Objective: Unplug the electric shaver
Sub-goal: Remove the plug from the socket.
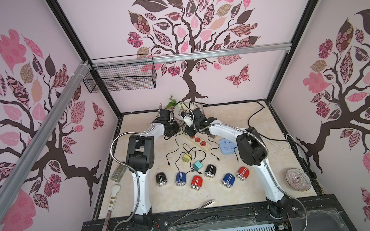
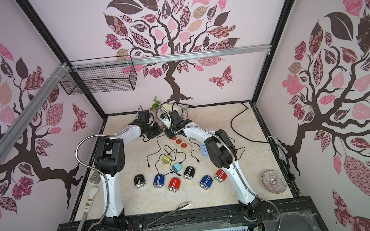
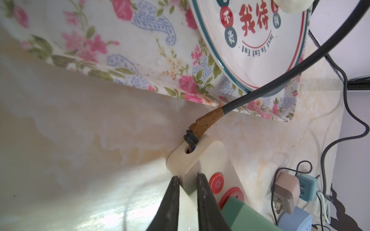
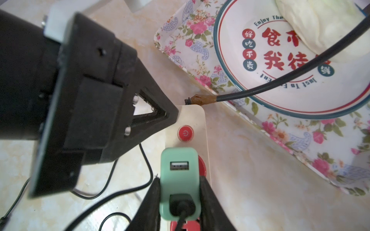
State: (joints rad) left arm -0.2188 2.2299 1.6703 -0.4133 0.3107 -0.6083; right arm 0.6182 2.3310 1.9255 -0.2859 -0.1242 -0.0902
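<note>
In both top views the switch end of the power strip (image 1: 202,142) (image 2: 183,145) lay under the right gripper (image 1: 189,132), so the green adapter (image 4: 180,170) on it could not be made out. In the right wrist view the adapter's prongs were covered by its own body, and its black cable (image 4: 181,219) ran out of view. In the left wrist view the adapter beside the strip's switch was blurred and cropped.

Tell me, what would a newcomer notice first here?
The right gripper clamps a green charger plugged into a cream power strip at the table's far side, with the slightly open left gripper resting on the strip's end. Nearer, six red, blue and black shavers lie in a loose row.
</note>
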